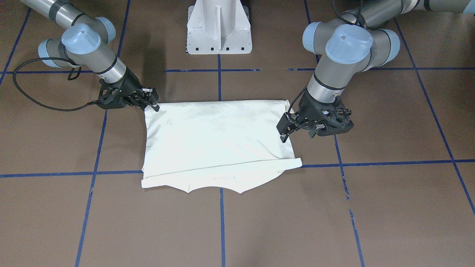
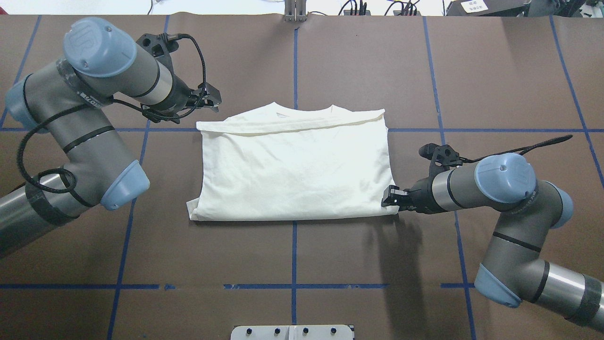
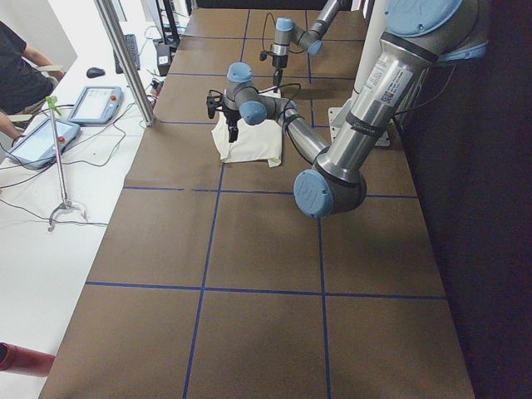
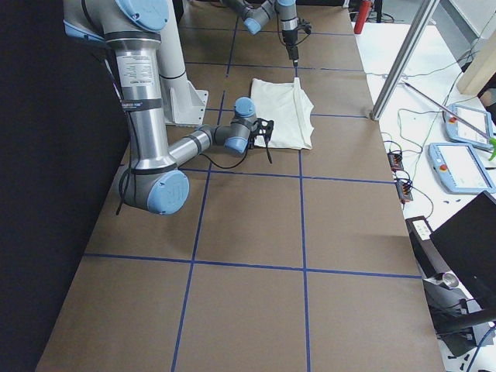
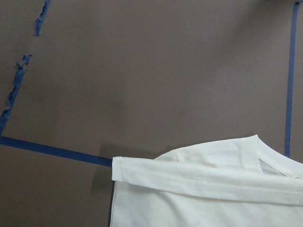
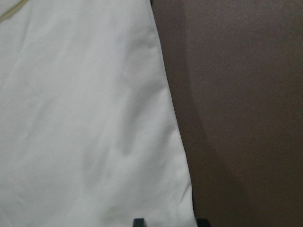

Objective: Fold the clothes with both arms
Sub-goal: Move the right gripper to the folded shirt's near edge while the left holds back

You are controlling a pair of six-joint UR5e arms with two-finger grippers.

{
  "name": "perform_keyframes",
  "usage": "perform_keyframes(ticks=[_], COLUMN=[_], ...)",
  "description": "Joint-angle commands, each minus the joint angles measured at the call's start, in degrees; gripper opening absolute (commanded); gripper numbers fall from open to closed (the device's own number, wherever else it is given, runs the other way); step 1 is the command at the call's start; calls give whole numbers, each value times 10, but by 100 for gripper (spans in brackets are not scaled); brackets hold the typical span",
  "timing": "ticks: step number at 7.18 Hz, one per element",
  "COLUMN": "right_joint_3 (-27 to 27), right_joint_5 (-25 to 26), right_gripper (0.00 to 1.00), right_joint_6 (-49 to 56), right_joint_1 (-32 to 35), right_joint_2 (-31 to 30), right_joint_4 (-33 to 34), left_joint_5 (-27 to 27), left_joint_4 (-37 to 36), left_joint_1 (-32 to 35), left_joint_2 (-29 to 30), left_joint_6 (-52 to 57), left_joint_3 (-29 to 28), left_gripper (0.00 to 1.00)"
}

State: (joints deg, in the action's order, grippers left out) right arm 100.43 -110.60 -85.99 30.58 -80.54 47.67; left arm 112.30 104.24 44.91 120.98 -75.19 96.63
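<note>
— One item logged: a cream-white T-shirt (image 2: 292, 170), folded to a rough rectangle, plain side up, flat on the brown table (image 2: 495, 71) with its blue tape grid. Position, by the overhead view?

— Centre of the table. Neckline at the 12 o'clock edge, with the bottom hem laid straight across just below it. The white pedestal base (image 2: 292, 332) stands at 6 o'clock, well apart.

— Left arm?

— The left end effector (image 2: 214, 100) is at the shirt's 10 o'clock corner, raised and clear of the cloth. Fingers parted, nothing between them. Its wrist camera looks down on the hem's corner (image 5: 123, 172) and a tape line.

— Right arm?

— The right end effector (image 2: 388, 198) sits low at the 4 o'clock corner, touching or just beside the cloth's edge; cannot tell which. Its wrist view shows two fingertips (image 6: 138, 221) spread wide, one over cloth, one over bare table. Released, gripping nothing.

— Surroundings?

— Left side view: a person (image 3: 15, 71) at a white side table with two tablet pendants (image 3: 96, 104).
</note>
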Motion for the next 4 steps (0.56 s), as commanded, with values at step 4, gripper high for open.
perform_keyframes(ticks=[4], right_joint_3=[135], right_joint_5=[3], right_gripper=[0], right_joint_6=[5], right_joint_1=[-85], right_joint_2=[-126], right_joint_4=[-6], left_joint_5=[-2], left_joint_4=[3], left_joint_1=[-2], left_joint_2=[-1], left_joint_6=[1], left_joint_3=[7], left_gripper=[100])
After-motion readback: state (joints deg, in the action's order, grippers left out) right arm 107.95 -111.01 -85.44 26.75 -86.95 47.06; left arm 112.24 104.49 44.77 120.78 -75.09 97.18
